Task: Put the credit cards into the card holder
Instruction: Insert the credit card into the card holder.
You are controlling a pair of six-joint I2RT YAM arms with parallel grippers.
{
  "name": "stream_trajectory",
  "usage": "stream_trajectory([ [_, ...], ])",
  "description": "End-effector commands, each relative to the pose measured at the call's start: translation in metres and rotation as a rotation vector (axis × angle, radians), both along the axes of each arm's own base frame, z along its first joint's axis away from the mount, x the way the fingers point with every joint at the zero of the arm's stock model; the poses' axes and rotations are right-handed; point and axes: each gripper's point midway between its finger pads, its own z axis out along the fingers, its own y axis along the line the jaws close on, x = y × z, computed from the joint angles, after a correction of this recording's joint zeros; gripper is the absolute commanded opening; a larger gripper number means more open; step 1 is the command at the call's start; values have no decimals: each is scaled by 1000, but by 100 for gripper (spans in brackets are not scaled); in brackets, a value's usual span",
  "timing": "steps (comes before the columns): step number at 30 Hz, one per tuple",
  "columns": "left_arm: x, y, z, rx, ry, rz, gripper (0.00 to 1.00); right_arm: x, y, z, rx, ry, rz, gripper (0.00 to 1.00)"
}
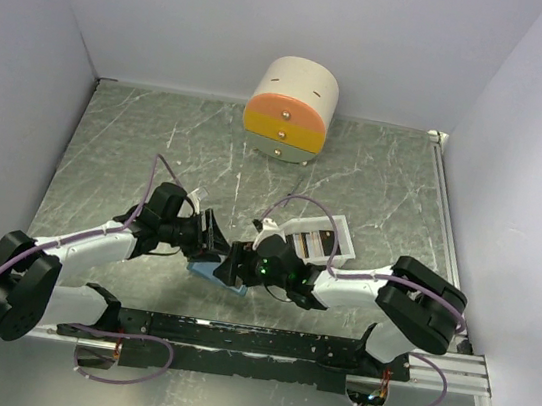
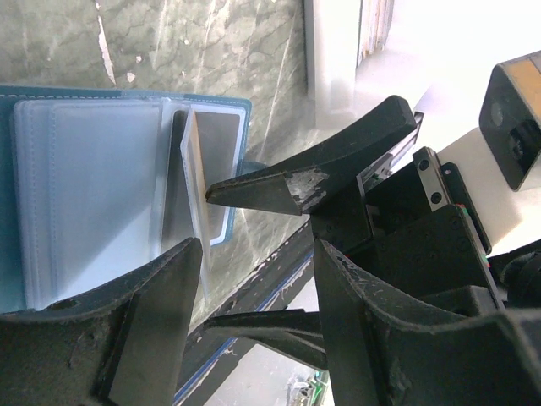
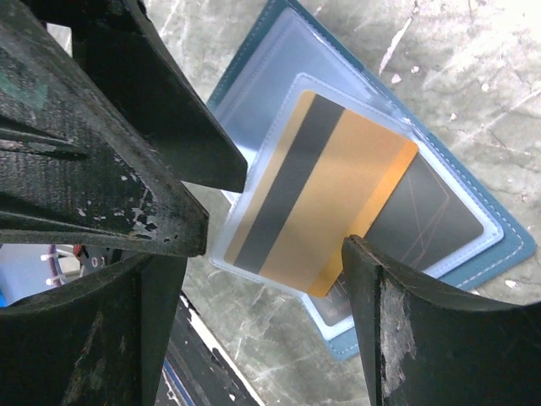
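Both arms are folded low and reach in towards the near middle of the table. The left arm has its elbow tucked back by its base, and its forearm runs up and to the right. The right arm mirrors it, elbow out at the right edge and forearm running left. The two wrists meet nearly tip to tip over the card holder, which lies opened flat on the table just ahead of the base rail, clear sleeves facing up. The left gripper has its fingers spread with nothing clamped between them. One fingertip sits over the near edge of the sleeves, but I cannot tell whether it presses down. The right gripper is also released, jaws wide and straddling the orange-tan card. That card lies stripe up mostly inside a sleeve, its orange edge sticking out. One finger meets its long edge, and a strip of sleeve shows between the card and the other finger. A dark card is seated in a sleeve beneath it. A few more cards lie in the white tray just behind the right wrist. The round drawer box stands at the far wall, well apart.
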Motion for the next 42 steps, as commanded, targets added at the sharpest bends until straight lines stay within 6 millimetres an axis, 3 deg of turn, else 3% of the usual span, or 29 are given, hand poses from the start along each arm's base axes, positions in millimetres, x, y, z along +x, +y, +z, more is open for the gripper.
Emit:
stream_trajectory([
  [1,7,-8,16,-64,-37,-10,66,5,4,3,27,-49,13,75],
  [8,7,-11,23,-96,-39,-8,67,7,10,7,66,-65,17,75],
  [15,9,-13,25,-94,-39,-12,66,18,-1,-11,-23,17,-119,75],
  [20,9,-15,28,-113,-35,-17,66,14,7,-14,-1,9,-73,75],
  [31,7,-22,27,-106,-32,-29,67,21,19,4,34,-112,2,77],
  [42,0,-32,28,-116,-33,-50,67,18,4,10,36,-180,12,81],
])
